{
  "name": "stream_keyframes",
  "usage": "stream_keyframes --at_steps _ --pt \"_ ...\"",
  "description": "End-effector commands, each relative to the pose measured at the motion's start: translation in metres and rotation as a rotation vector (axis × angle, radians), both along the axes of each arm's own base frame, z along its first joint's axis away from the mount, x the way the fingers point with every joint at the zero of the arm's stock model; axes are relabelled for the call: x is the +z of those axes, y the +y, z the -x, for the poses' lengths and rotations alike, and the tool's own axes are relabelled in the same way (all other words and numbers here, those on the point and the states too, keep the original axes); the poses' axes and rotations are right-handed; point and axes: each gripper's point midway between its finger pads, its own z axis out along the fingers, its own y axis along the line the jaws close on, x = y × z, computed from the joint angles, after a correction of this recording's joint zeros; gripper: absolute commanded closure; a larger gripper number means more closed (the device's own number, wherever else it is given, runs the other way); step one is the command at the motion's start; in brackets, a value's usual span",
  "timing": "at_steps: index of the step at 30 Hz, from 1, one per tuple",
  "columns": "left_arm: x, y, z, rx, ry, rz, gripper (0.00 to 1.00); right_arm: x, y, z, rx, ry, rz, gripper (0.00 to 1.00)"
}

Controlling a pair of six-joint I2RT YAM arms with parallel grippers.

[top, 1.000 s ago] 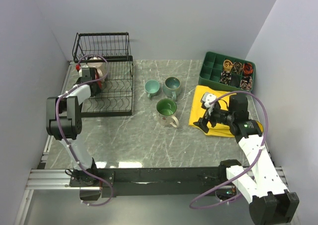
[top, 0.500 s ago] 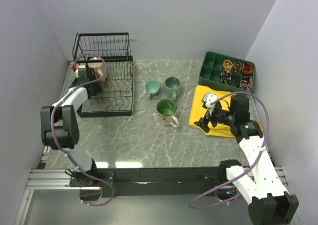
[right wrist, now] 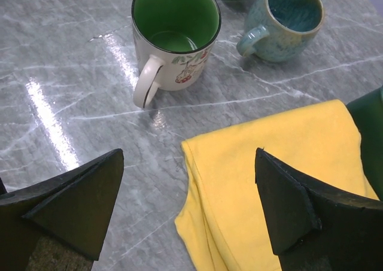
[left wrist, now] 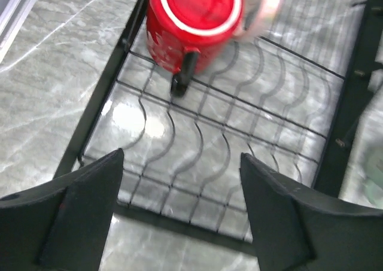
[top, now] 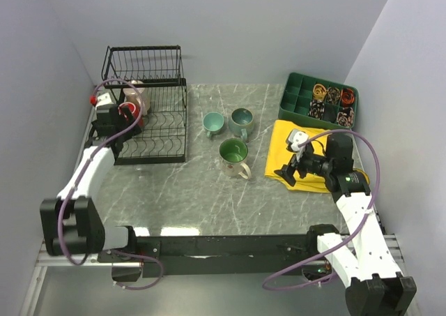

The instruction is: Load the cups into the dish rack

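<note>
The black wire dish rack (top: 157,124) stands at the back left. A red mug (top: 129,111) sits bottom-up on its flat base, with a beige mug (top: 137,93) behind it. In the left wrist view the red mug (left wrist: 194,23) sits on the rack wires (left wrist: 197,145). My left gripper (top: 120,132) (left wrist: 179,223) is open and empty over the rack's near left edge. Two teal mugs (top: 213,123) (top: 241,121) and a cream mug with green inside (top: 233,152) (right wrist: 175,34) stand mid-table. My right gripper (top: 287,174) (right wrist: 188,211) is open and empty over a yellow cloth's edge. No yellow mug is in view.
A yellow cloth (top: 300,155) (right wrist: 281,175) lies on the table at the right. A green compartment tray (top: 318,100) with small items stands behind it. Two teal mugs show at the top of the right wrist view. Walls close in on the left, back and right.
My left arm has pulled back from the rack's rear toward its near left edge, leaving the red mug on the rack base. The right gripper has barely moved.
</note>
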Motion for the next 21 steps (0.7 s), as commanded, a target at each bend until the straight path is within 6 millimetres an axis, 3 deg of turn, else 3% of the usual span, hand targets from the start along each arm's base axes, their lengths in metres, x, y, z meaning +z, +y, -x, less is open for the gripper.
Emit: stream_keyframes --at_steps 1,3,4,5,6,7,8,13,14,15,17,18,20,21 --pt "0.043 -0.016 0.027 -0.073 -0.126 0.035 0.13 0.009 0.006 0.002 0.025 0.018 -0.054 0.04" --pt "0.046 -0.028 0.04 -0.12 -0.148 0.077 0.06 0.016 0.016 0.01 0.087 0.098 -0.087 0.04" --pt "0.06 -0.031 0.05 -0.132 -0.198 0.084 0.01 0.018 0.019 0.012 0.113 0.119 -0.079 0.04" --pt "0.057 -0.033 0.058 -0.135 -0.201 0.095 0.01 0.011 0.02 0.009 0.113 0.188 -0.062 0.05" --pt "0.059 -0.037 0.063 -0.139 -0.216 0.124 0.03 0.024 0.025 0.013 0.127 0.223 -0.047 0.05" --pt "0.07 -0.041 0.073 -0.152 -0.26 0.134 0.04 0.025 0.029 0.013 0.13 0.261 -0.035 0.06" --pt "0.066 -0.045 0.079 -0.165 -0.261 0.152 0.04 0.021 0.032 0.009 0.125 0.323 -0.022 0.06" --pt "0.082 -0.076 0.104 -0.304 -0.335 0.249 0.04 0.039 0.058 -0.003 0.102 0.4 0.073 0.06" --pt "0.081 -0.078 0.107 -0.318 -0.33 0.256 0.04 0.034 0.064 -0.008 0.103 0.423 0.097 0.06" --pt "0.082 -0.08 0.109 -0.323 -0.331 0.26 0.04 0.042 0.071 -0.018 0.081 0.403 0.1 0.06" --pt "0.085 -0.087 0.115 -0.365 -0.349 0.277 0.04 0.028 0.075 -0.038 0.032 0.395 0.212 0.07" --pt "0.085 -0.09 0.117 -0.377 -0.353 0.289 0.04 0.037 0.078 -0.05 0.014 0.37 0.218 0.07" --pt "0.083 -0.099 0.123 -0.417 -0.356 0.319 0.04 0.03 0.088 -0.067 0.012 0.398 0.221 0.07" --pt "0.084 -0.101 0.124 -0.432 -0.359 0.326 0.04 0.039 0.094 -0.076 0.011 0.382 0.2 0.07"
